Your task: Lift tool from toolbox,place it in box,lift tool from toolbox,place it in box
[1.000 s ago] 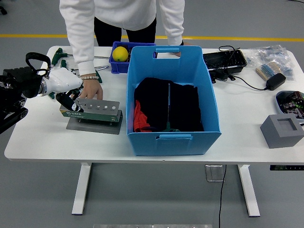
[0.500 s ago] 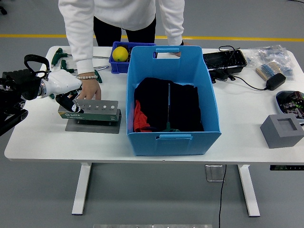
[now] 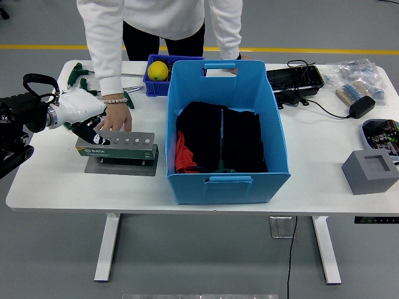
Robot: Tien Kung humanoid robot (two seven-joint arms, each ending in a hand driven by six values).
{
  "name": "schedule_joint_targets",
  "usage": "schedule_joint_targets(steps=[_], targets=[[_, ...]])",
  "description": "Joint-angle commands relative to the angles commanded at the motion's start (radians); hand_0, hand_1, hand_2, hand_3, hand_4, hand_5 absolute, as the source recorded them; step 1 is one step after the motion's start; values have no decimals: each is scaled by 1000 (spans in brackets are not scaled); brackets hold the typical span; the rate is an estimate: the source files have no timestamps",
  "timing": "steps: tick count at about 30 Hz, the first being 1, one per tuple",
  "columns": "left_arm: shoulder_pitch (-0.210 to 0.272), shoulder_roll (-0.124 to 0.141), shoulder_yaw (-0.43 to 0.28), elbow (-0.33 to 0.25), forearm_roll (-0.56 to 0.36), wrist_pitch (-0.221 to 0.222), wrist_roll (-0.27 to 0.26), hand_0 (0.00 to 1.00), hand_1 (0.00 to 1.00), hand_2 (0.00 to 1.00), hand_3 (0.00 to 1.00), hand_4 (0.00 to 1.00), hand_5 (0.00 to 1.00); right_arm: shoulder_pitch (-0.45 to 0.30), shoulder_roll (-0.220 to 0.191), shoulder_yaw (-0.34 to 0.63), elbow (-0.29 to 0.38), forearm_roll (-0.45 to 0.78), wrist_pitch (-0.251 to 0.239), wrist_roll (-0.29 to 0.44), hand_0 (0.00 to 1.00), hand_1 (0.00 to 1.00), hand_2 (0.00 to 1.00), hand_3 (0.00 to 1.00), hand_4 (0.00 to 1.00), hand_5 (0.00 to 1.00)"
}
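The toolbox (image 3: pixel 120 151) is a grey metal stand with a green label and a row of holes, on the table's left side. My left hand (image 3: pixel 92 132), white-backed, reaches down onto the stand's left end; what it touches is hidden. A person's hand (image 3: pixel 117 117) rests on the stand's top edge just right of mine. The big blue box (image 3: pixel 279 134) stands mid-table, lined with black and red cloth. In it lies a thin tool (image 3: pixel 221 142) with a green end. The person's other hand (image 3: pixel 232 70) rests at the box's far handle.
A small blue bin with a yellow ball (image 3: pixel 158 70) sits behind the stand, green-handled tools (image 3: pixel 78 76) to its left. On the right are a black tray (image 3: pixel 294 79), a power adapter (image 3: pixel 360 106) with its cable, a grey block (image 3: pixel 370 171) and a circuit tray (image 3: pixel 381 132).
My left hand has closed at the stand's left end. The tool stand has barely moved. The person's hand stays on the stand.
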Motion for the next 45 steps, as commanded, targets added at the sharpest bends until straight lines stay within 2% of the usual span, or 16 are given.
schedule_joint_targets(steps=[4,5,10,29,40,45], targets=[[0,2,-15,-1,-1,28,-18,163,77,108,115,861,488,2,0,-2,0,4,0,1,655,632,703,563,775,674],[0,2,-20,-2,-1,31,-19,130,46,91,85,848,465,3,0,-1,0,3,0,1,654,631,703,563,775,674],[3,8,-53,-12,-1,30,-23,130,46,91,85,848,465,3,0,0,-1,2,1,0,654,631,703,563,775,674],[7,55,-240,-127,28,-61,15,105,19,70,74,823,470,-4,2,5,-1,0,-1,-1,655,631,705,563,775,673],[40,72,-416,-243,45,-75,44,100,10,64,70,808,474,-7,2,12,-1,-7,-1,-3,654,631,705,563,774,672],[76,56,-538,-299,45,-74,60,99,6,60,67,802,480,-7,2,13,-1,-7,-1,-2,654,632,705,563,773,674]])
